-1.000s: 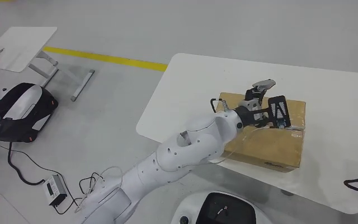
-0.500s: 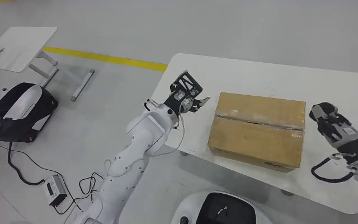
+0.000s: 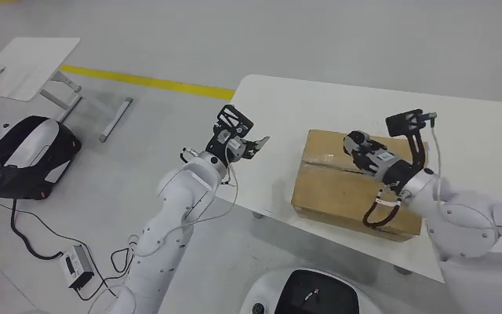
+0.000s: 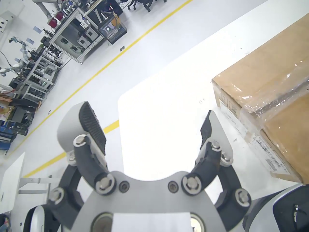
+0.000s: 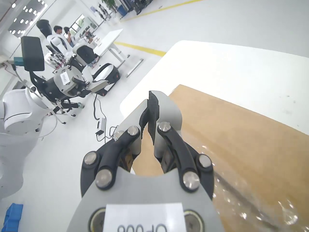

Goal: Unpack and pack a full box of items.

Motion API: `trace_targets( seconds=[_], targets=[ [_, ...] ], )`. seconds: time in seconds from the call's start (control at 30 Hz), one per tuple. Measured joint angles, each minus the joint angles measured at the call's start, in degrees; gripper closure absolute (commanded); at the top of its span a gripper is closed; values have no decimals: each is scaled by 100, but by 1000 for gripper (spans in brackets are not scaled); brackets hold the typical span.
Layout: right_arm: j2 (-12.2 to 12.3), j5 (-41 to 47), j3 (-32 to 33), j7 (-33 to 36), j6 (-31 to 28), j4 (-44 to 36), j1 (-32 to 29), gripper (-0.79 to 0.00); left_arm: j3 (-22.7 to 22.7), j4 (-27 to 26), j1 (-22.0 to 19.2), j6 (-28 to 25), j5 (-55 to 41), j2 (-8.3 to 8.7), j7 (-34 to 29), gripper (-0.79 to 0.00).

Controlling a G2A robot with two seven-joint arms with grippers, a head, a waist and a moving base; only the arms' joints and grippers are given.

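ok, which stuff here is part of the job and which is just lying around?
Job: box, taped shut; left tool, open beside it; right tool, shut over it; table.
Lying about: power brick, side table, black-and-white unit, all on the floor.

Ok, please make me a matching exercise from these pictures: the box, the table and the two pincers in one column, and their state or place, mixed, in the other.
Column one:
1. left pincer
2. right pincer
3. cardboard box
4. table

Column two:
A. white, carries the box
B. shut, above the box
C. open, at the table's edge, apart from the box
D. brown, taped closed, on the table

Pairs: 1-C, 2-B, 3-D, 4-A.
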Motion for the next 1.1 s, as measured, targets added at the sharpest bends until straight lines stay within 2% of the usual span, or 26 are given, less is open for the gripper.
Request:
trace_targets(
  seconds=[0.23,0.4,0.7,1.1],
  targets=[
    [-241,-730,-1092,-358,17,927,532,0,0,0,0,0,0,0,0,-785],
    [-318,-1001,-1322,-513,64,1391,562,0,0,0,0,0,0,0,0,-785],
    [-240,-1245,-942,-461,141,1384,223,0,0,0,0,0,0,0,0,-785],
    [53,-1841,125,-285,99,305,-816,0,0,0,0,0,0,0,0,-785]
  ],
)
